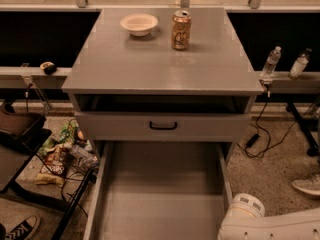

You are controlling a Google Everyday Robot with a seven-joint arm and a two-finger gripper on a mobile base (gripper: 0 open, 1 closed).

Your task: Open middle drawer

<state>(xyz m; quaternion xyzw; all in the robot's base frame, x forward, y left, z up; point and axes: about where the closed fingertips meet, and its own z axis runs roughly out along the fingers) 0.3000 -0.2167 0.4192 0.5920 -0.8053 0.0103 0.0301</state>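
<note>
A grey cabinet (pixel 165 69) stands in the middle of the camera view. Under its top is a dark gap, then a grey drawer front with a black bar handle (pixel 163 126), pushed in. The drawer below that one, the middle drawer (pixel 160 194), is pulled far out. Its shallow grey tray lies open and empty. Its front and handle are cut off by the lower edge of the view. A white part of my arm (pixel 250 219) shows at the lower right, beside the tray's right wall. The gripper is not in view.
A cream bowl (pixel 139 23) and a drink can (pixel 181 29) stand on the cabinet top. Snack bags and cables (pixel 62 151) lie on the floor at left. Two bottles (pixel 270 62) stand on a rail at right. A shoe (pixel 306 185) is at the right edge.
</note>
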